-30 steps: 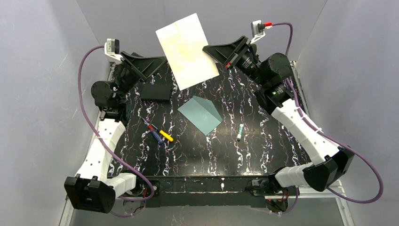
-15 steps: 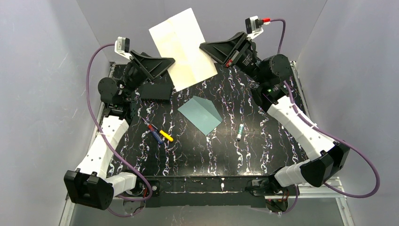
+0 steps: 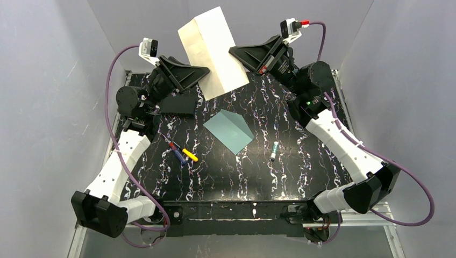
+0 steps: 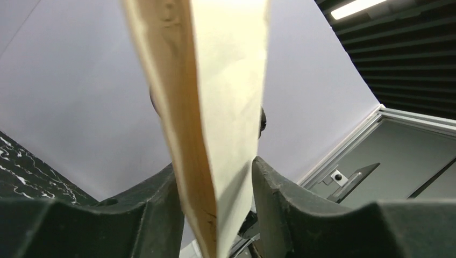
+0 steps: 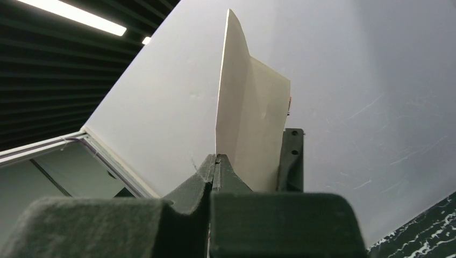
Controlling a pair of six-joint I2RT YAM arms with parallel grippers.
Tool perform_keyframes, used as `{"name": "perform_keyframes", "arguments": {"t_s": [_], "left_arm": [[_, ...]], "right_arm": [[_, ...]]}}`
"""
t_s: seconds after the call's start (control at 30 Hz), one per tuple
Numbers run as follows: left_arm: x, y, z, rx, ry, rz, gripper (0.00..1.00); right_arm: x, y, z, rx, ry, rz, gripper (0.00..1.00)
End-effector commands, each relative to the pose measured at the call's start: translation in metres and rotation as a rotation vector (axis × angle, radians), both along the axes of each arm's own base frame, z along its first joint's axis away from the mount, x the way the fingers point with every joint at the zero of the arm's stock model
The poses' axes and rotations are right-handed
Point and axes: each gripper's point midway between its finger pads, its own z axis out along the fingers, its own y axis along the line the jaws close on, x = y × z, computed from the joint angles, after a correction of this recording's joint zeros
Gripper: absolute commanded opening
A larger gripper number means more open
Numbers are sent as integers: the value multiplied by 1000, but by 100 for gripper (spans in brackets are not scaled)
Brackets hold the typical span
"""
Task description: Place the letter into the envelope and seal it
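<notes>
The cream letter (image 3: 211,51) hangs in the air over the table's far edge, bent into a fold along its length. My right gripper (image 3: 234,52) is shut on its right edge; in the right wrist view the letter (image 5: 250,123) rises from the closed tips (image 5: 216,158). My left gripper (image 3: 202,72) straddles the left side. In the left wrist view the folded letter (image 4: 215,107) stands between its fingers (image 4: 274,199), which are still apart and brush both leaves. The teal envelope (image 3: 228,130) lies flat at the table's middle, below both grippers.
A red-and-blue screwdriver and a yellow one (image 3: 183,153) lie left of the envelope. A small green-capped stick (image 3: 274,150) lies to its right. A black block (image 3: 176,105) sits under the left gripper. Grey walls (image 3: 48,107) close in on three sides.
My left arm moved right onto the letter's left side, and its jaws narrowed around it. The sheet went from nearly flat to bent into a fold. My right gripper kept its grip.
</notes>
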Motion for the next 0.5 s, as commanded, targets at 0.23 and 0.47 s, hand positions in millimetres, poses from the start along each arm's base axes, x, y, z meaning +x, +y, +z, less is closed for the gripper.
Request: {"name": "perform_keyframes", "arguments": {"t_s": [0.23,0.47], "left_arm": [[-27,17,39,-66,-157,81,61],[-28,14,46,-65,-174,53,30]], "right_arm": [[-15,-15,1,-65,-57,-89,1],[-21,-13,-4,-60,-46,-45,1]]}}
